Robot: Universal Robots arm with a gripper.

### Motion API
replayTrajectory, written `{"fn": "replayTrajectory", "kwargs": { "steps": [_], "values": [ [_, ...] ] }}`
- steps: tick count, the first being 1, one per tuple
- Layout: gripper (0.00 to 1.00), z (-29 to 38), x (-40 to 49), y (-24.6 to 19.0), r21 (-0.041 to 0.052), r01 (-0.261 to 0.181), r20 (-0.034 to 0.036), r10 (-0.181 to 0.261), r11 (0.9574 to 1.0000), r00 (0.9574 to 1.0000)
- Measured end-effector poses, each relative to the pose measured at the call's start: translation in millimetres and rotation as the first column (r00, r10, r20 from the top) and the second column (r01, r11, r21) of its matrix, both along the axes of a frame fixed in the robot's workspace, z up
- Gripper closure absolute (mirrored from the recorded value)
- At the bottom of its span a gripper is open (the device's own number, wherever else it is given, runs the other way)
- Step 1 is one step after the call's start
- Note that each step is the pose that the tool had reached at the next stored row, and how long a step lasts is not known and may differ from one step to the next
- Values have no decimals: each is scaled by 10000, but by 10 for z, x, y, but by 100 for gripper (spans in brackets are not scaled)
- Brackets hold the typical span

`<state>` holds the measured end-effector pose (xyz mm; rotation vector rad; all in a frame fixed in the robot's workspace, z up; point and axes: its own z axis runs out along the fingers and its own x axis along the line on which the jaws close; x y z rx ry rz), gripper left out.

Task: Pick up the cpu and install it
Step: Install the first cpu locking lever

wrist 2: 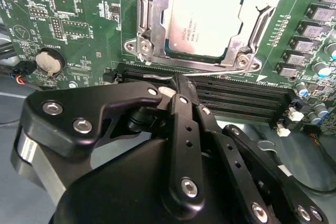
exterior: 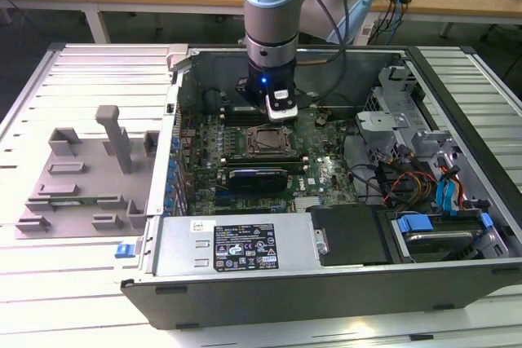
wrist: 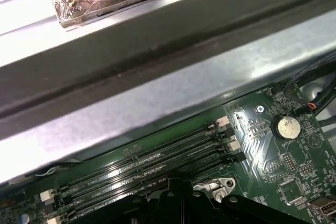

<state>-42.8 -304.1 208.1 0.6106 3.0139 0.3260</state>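
A: Where is the cpu (wrist 2: 203, 20) sitting right now?

B: In the second wrist view it is lying flat inside the motherboard socket (wrist 2: 147, 24), silvery top facing up, with the metal frame of the socket standing around it. In the exterior view the same socket (exterior: 266, 141) is showing in the middle of the motherboard (exterior: 326, 170), inside the open computer case (exterior: 457, 79).

A: And how am I judging the chip for handling?

B: I am reading it as light, stiff and flat, with a smooth metal lid that is likely slippery. Its underside is probably the delicate part, so I would be taking it by two opposite edges and keeping it level, never pinching across the top.

A: What are the jaws doing?

B: The gripper (wrist 2: 178, 85) is hovering just beside the socket, over the memory slots (wrist 2: 247, 95). Its black fingers (wrist 2: 181, 114) are looking drawn together at the tip, with nothing showing between them. The tip seems to be sitting at the thin wire lever (wrist 2: 220, 72) along the socket's edge, though I cannot tell whether it is touching it.

A: Anything else worth noting?

B: The coin cell battery (wrist 2: 48, 62) is sitting on the board well apart from the socket, and a grey tray (exterior: 81, 177) is lying outside the case, on the exterior view's left.
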Motion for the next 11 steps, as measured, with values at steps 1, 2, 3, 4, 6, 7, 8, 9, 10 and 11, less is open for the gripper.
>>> {"fn": "replayTrajectory", "kwargs": {
  "steps": [1, 2, 3, 4, 6, 7, 8, 9, 10, 11],
  "values": [
    [89, 0, -4, 0, -2, 15, 2, -15, 10000, 10000],
    [89, -2, -7, -1, -7, 35, 5, -35, 10000, 10000],
    [89, -11, -8, 0, -15, 49, 15, -49, 10000, 10000],
    [89, -21, -8, 0, -33, 61, 23, -61, 10000, 10000],
    [89, -35, -8, 0, -89, 80, 26, -80, 9999, 10000],
    [89, -39, -8, 0, -104, 84, 27, -84, 9999, 10000],
    [89, -47, -8, -6, -128, 90, 28, -90, 9999, 10000],
    [89, -54, -8, -23, -141, 93, 29, -93, 9999, 10000],
    [89, -58, -8, -34, -147, 94, 29, -93, 9998, 10000],
    [89, -61, -8, -42, -152, 94, 29, -94, 9998, 10000]
  ]
}}
